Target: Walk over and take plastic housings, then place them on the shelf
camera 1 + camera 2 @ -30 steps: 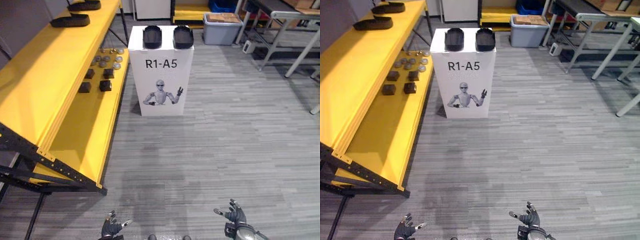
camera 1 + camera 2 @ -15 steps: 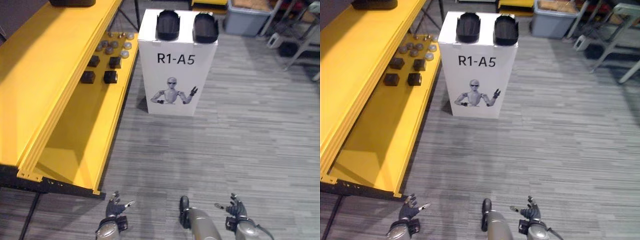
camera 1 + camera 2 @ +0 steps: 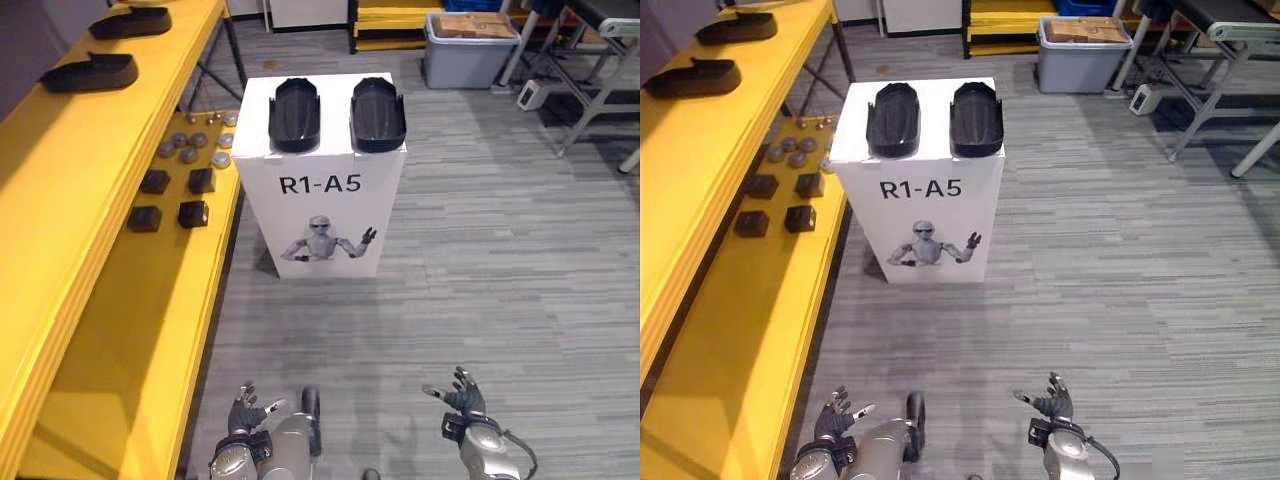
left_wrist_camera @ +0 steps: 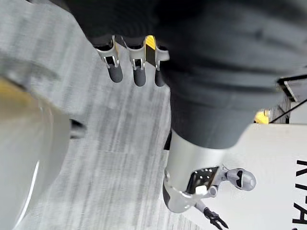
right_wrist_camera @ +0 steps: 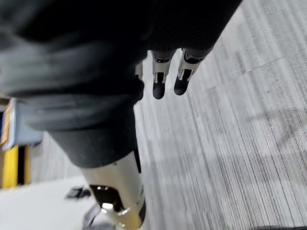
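Hanging low over the grey floor [image 3: 500, 250], the left hand [image 3: 243, 408] and right hand [image 3: 462, 398] spread relaxed, empty fingers, while ahead two black plastic housings [image 3: 294, 113] lie side by side on the white box [image 3: 322, 215], whose left edge stands beside the yellow shelf [image 3: 90, 180].

A white box [image 3: 322, 215] stands on the grey floor [image 3: 500, 270] at 12 o'clock. On its top lie a left housing [image 3: 295, 115] and a right housing [image 3: 378, 112], side by side and apart. The yellow shelf [image 3: 60, 200] runs from 9 to 11 o'clock. Its upper board carries two shelf housings [image 3: 88, 72], well apart. Its lower board [image 3: 150, 330] holds four black blocks [image 3: 192, 213] and, beyond them, a cluster of grey discs [image 3: 195, 148]. A grey bin [image 3: 470, 50] sits on the floor at 1 o'clock
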Robot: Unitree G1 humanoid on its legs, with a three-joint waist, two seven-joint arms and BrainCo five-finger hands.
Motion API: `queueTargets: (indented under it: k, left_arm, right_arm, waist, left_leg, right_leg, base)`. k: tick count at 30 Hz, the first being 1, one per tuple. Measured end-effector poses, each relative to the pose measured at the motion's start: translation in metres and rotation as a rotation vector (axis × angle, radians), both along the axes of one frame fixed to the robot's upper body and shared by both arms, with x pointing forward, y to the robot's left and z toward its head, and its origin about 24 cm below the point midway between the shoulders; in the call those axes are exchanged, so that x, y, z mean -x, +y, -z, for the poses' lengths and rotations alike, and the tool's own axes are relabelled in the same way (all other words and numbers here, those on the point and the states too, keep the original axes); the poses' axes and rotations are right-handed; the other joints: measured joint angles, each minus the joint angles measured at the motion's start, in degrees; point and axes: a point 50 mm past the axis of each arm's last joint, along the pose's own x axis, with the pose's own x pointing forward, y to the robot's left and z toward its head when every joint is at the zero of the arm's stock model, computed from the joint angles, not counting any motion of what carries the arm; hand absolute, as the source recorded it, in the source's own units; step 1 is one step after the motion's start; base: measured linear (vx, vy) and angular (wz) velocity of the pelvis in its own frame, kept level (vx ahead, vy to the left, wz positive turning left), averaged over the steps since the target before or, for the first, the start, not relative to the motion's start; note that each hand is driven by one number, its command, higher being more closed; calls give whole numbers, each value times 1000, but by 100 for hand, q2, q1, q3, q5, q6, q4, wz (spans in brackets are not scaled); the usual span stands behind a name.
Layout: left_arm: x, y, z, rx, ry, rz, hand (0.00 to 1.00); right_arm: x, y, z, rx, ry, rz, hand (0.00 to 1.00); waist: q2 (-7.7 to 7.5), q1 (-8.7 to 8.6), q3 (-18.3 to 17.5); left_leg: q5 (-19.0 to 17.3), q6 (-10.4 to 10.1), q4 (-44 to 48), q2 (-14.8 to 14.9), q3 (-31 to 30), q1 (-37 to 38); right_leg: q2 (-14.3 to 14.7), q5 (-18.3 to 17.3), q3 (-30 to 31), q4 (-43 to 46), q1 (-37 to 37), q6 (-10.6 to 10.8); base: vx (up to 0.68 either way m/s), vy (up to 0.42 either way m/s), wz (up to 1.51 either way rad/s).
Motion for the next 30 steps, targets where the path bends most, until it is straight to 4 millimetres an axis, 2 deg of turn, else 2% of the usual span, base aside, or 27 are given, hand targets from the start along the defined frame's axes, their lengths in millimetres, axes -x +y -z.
queueTargets:
  k: [1,2,3,4,5,6,7,10,11,12,13,14,15,16,17,19,20,21,23,24,25,26,27,30]
  left_arm:
    - [0,-1,0,2,0,3,0]
    - [2,-4,1,12,6,2,0]
    - [7,-2,3,8,20,-1,0]
    - [9,0,5,4,31,0,0]
    - [9,1,6,-3,47,14,0]
    - [11,1,8,-11,62,30,0]
    - [9,1,8,-16,62,42,0]
    - [0,0,4,-16,39,47,0]
    - [-5,-2,2,-13,23,50,0]
    - [-8,0,0,-19,11,51,0]
    - [-9,1,0,-23,7,53,0]
    - [-7,2,0,-27,11,52,0]
    - [-3,-1,5,-16,38,48,0]
    - [1,-3,7,-9,48,44,0]
    - [2,-4,7,-5,51,38,0]
    - [0,-8,7,22,43,6,0]
    - [-1,-11,6,32,37,0,0]
    - [-1,-14,6,41,33,3,0]
    - [-3,-19,5,56,20,5,0]
    - [-4,-20,4,58,16,7,0]
    - [-6,-20,3,56,12,8,0]
    - [-5,-20,4,58,13,6,0]
    - [-2,-20,7,59,32,7,0]
    - [0,-11,7,32,39,7,0]
  right_arm:
    - [3,-1,1,1,8,3,0]
    - [7,-2,3,7,21,2,0]
    - [9,2,5,1,30,-6,0]
    - [10,4,7,-6,36,-8,0]
    - [14,8,10,-20,53,-9,0]
    - [21,9,13,-25,68,-8,0]
    - [28,11,16,-22,90,-23,0]
    - [27,15,16,-24,89,-52,0]
    - [25,15,15,-24,84,-53,0]
    - [23,15,15,-25,80,-54,0]
    - [24,15,15,-24,81,-54,0]
    - [26,15,16,-25,92,-53,0]
    - [27,10,17,-13,101,-51,0]
    - [23,8,14,-11,86,-45,0]
    - [22,9,13,-13,78,-44,0]
    - [23,9,13,-17,77,-41,0]
    - [25,11,14,-33,71,-26,0]
    - [25,13,13,-43,58,-11,0]
    - [24,11,10,-46,38,7,0]
    - [24,9,10,-48,34,23,0]
    - [27,5,11,-55,37,54,0]
    - [31,0,11,-46,46,69,0]
    - [38,-1,15,-50,69,97,0]
    - [51,1,20,-71,100,133,0]
  waist:
    - [-49,9,-19]
    - [-74,25,-23]
    - [-77,34,-21]
    - [-89,8,-16]
    - [-130,-37,5]
    - [-142,-87,12]
    - [-133,-165,5]
    - [-129,-167,13]
    - [-97,-261,30]
    - [-94,-305,8]
    - [-120,-300,-20]
    - [-185,-272,-57]
    - [-68,-257,-117]
    - [51,-223,-186]
    - [85,-230,-188]
    - [130,-282,-165]
    - [118,-233,-151]
    - [118,-190,-155]
    - [116,-176,-170]
    - [137,-158,-182]
    - [196,-142,-203]
    - [338,-142,-263]
    - [408,-157,-278]
    - [173,-187,-308]
  left_leg:
    - [-118,170,132,-86,41,-19]
    - [-375,285,233,-162,177,84]
    - [-568,352,183,-219,251,351]
    - [-666,403,161,-258,264,521]
    - [-823,470,130,-365,251,908]
    - [-983,502,129,-435,170,1198]
    - [-1151,557,25,-470,40,1649]
    - [-1196,550,-309,-427,-179,2217]
    - [-1205,533,-455,-342,-357,2407]
    - [-1265,428,-597,-246,-538,2566]
    - [-1330,318,-650,-221,-589,2632]
    - [-1464,113,-663,-201,-662,2712]
    - [-1567,18,-580,-27,-810,2782]
    - [-1545,-19,-407,129,-797,2728]
    - [-1528,-48,-211,175,-796,2676]
    - [-1305,-288,1114,254,-714,2232]
    - [-1199,-340,2174,442,-440,1818]
    - [-1441,-352,2556,626,-84,1591]
    - [-1566,-333,2282,704,139,1278]
    - [-1565,-337,1816,693,153,1178]
    - [-1314,-280,923,700,122,1157]
    - [-589,-291,249,764,75,1158]
    - [-634,-124,33,762,9,1271]
    - [-427,-49,-603,473,141,1616]
  right_leg:
    - [-91,-122,-7,212,-12,66]
    - [-233,-309,-30,1001,-287,224]
    - [-302,-306,-43,2247,-738,379]
    - [-369,-175,-70,3005,-1012,634]
    - [-536,2,-84,4465,-1545,1013]
    - [-628,-19,-166,5168,-1814,973]
    - [-770,-99,-459,5482,-2191,843]
    - [-774,-178,-754,4796,-2796,754]
    - [-677,-163,-807,4056,-2967,738]
    - [-543,-4,-794,2948,-2985,660]
    - [-490,231,-759,2320,-2951,632]
    - [-427,1027,-639,1743,-2921,487]
    - [-315,1381,-699,1741,-2810,229]
    - [-199,1344,-810,1712,-2730,149]
    - [-172,1309,-869,1683,-2644,97]
    - [-143,1247,-1065,1377,-2129,10]
    - [-133,1242,-1116,1054,-1674,-7]
    - [-129,1240,-1130,854,-1357,-11]
    - [-175,1240,-1113,645,-1079,-10]
    - [-199,1240,-1083,596,-1040,-7]
    - [-182,1209,-1011,568,-1013,62]
    - [-72,1113,-969,555,-991,204]
    - [-30,1015,-936,531,-918,304]
    - [-317,944,-902,567,-944,413]
  base:
    - [522,189,-10]
    - [495,164,-27]
    - [581,212,-29]
    - [567,221,-19]
    - [483,181,11]
    - [603,144,44]
    - [514,86,46]
    - [511,5,49]
    - [505,-107,91]
    - [510,-137,93]
    - [551,-188,68]
    - [466,-194,50]
    - [681,-301,41]
    - [446,-215,33]
    - [612,-276,36]
    - [445,-206,46]
    - [346,-155,23]
    - [381,-119,10]
    - [271,1,-8]
    - [222,95,-22]
    - [205,118,-28]
    - [237,193,-26]
    - [197,172,-7]
    - [144,122,2]
